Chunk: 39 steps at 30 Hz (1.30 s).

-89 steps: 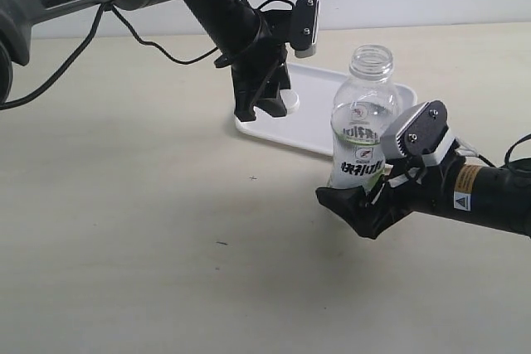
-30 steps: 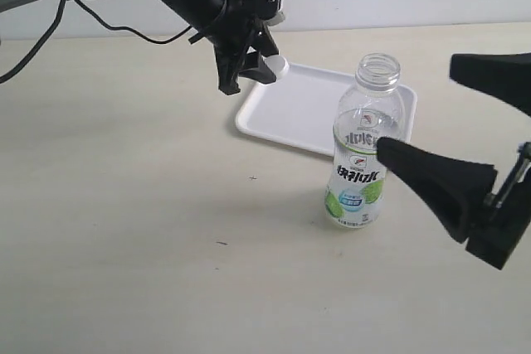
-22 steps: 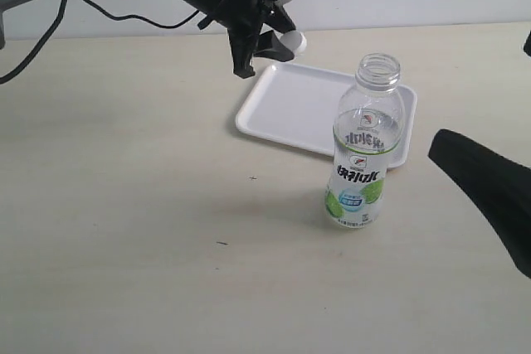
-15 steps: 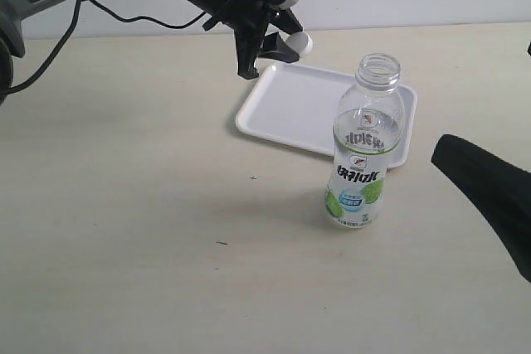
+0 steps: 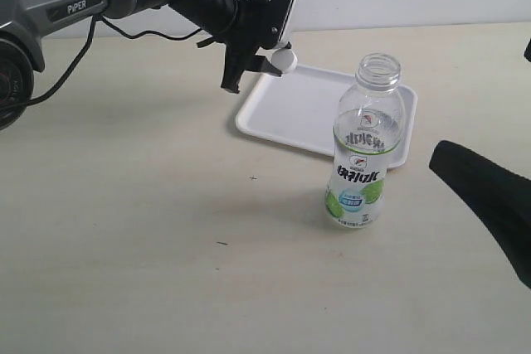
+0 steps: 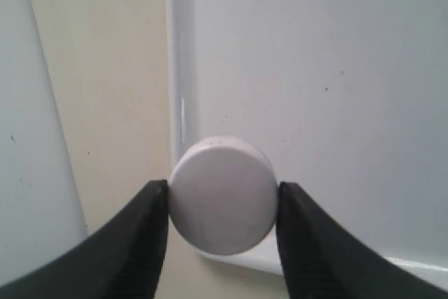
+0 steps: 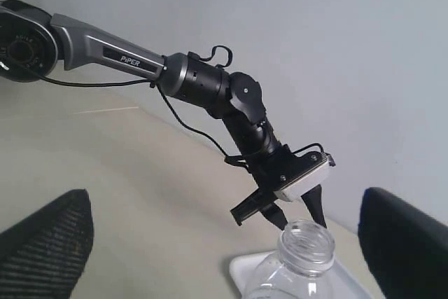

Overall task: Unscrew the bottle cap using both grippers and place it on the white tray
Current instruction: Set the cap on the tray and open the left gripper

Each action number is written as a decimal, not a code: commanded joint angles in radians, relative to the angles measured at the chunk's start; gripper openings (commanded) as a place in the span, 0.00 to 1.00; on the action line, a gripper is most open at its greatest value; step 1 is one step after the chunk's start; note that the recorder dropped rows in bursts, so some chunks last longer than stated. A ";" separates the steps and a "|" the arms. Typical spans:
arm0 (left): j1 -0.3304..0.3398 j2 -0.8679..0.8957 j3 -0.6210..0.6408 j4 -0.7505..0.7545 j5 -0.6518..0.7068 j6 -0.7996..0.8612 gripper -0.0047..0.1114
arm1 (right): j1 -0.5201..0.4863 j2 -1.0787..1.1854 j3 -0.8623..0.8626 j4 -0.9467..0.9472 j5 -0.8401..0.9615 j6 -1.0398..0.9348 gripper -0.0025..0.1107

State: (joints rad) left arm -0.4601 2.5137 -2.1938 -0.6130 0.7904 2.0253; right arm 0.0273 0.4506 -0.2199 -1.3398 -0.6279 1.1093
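Noting small round white plastic bottle cap (image 5: 284, 59) pinched across its side wall by black left gripper (image 6: 222, 202), over a corner rim of flat white rectangular tray (image 5: 307, 109); right gripper (image 7: 224, 243) gapes empty; cap judged light, rigid, slick: hold diametrically.
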 commanded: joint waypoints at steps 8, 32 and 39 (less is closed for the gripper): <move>-0.010 0.014 -0.006 0.048 0.100 0.009 0.04 | -0.004 -0.006 0.004 -0.013 -0.032 0.002 0.88; -0.018 0.074 -0.006 -0.030 0.026 -0.018 0.48 | -0.004 -0.006 0.004 -0.029 -0.051 0.002 0.88; -0.020 0.074 -0.006 -0.032 0.023 -0.022 0.49 | -0.004 -0.006 0.004 -0.029 -0.051 0.002 0.88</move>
State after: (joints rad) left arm -0.4761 2.5916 -2.1960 -0.6270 0.8197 2.0148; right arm 0.0273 0.4506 -0.2199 -1.3670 -0.6700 1.1093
